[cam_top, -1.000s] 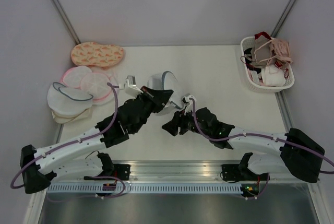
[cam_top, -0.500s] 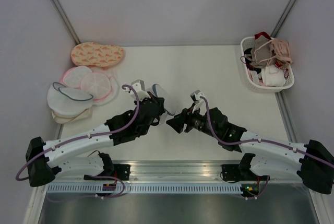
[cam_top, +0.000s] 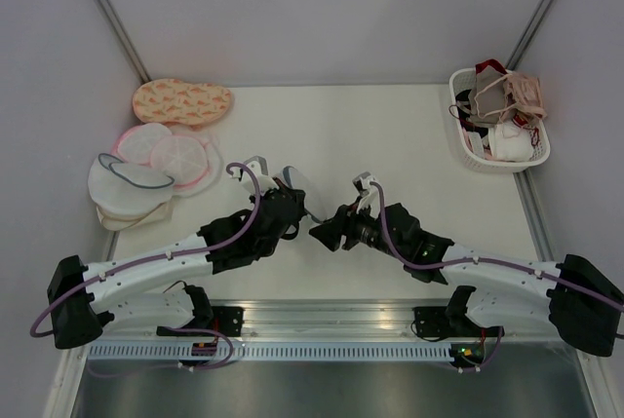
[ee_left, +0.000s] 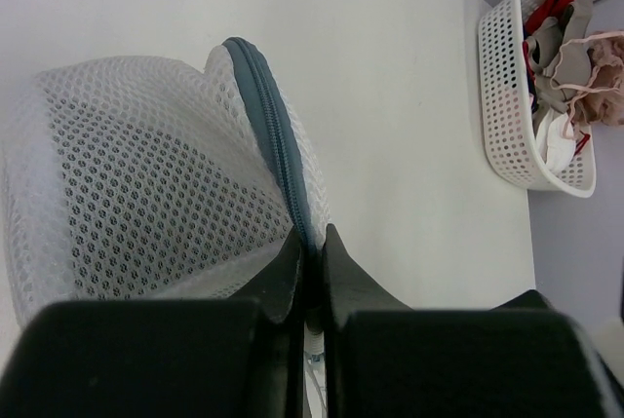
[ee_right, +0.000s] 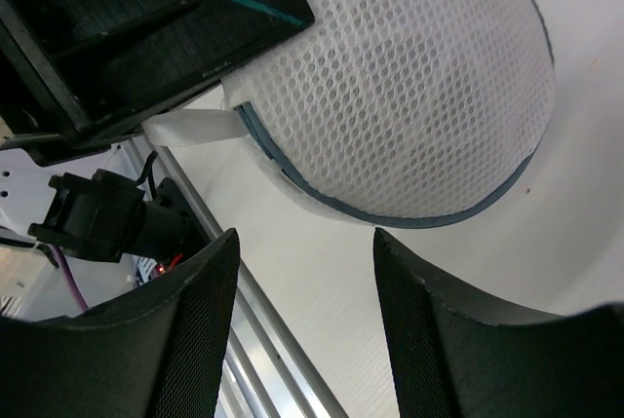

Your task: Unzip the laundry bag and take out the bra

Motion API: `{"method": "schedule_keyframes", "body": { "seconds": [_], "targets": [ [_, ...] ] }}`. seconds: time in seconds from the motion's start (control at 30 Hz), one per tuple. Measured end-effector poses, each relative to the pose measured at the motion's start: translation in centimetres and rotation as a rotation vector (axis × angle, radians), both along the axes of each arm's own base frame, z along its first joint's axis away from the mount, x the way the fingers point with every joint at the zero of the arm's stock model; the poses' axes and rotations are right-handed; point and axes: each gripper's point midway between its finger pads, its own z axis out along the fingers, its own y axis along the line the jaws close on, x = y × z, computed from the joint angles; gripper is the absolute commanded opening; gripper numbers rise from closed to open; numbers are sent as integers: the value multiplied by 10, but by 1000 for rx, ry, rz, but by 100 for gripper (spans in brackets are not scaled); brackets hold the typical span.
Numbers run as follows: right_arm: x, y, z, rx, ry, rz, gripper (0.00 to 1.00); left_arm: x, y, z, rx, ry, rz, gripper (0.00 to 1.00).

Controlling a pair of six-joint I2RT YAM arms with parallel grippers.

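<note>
The laundry bag (ee_left: 146, 170), a white mesh dome with a grey-blue zipper rim, hangs tilted in the air above the table's middle (cam_top: 296, 180). My left gripper (ee_left: 310, 241) is shut on its zipper rim, pinching the grey-blue band between both fingers (cam_top: 292, 204). My right gripper (ee_right: 304, 238) is open just in front of and to the right of the bag (ee_right: 409, 77), its fingers apart from the rim and holding nothing (cam_top: 322, 233). The bra is hidden; only a dim darker shade shows behind the mesh.
A white basket (cam_top: 534, 150) of mixed bras stands at the back right, also in the left wrist view (ee_left: 507, 96). Several round wash bags (cam_top: 156, 160) and an orange patterned one (cam_top: 182, 101) lie at the back left. A metal rail (ee_right: 244, 301) runs along the near edge.
The left gripper has brought the bag lower and nearer the front, keeping its grip. The right gripper has barely moved and stayed open. Little has moved in the last half second.
</note>
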Motion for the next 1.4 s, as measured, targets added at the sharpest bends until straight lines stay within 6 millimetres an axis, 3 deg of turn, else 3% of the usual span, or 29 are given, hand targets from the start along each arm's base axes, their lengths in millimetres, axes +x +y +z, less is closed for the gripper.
{"method": "schedule_keyframes", "body": {
  "seconds": [0.2,0.57,0.9,1.17,1.3,1.4],
  "targets": [
    [-7,11,-15,23,56,45,56,0,-1,1,-25,6,6,2],
    [-4,22,-13,62,55,60,57,-4,-2,-7,-66,35,6,2],
    [6,26,-18,48,49,29,47,-8,0,-10,-111,46,7,2],
    [8,30,-11,61,35,29,35,-8,-1,-13,-133,56,14,2],
    [10,30,-8,70,26,26,23,-8,-2,-13,-144,57,16,2],
    [13,29,-8,65,17,11,0,-8,-2,-16,-150,60,18,2]
  ]
}}
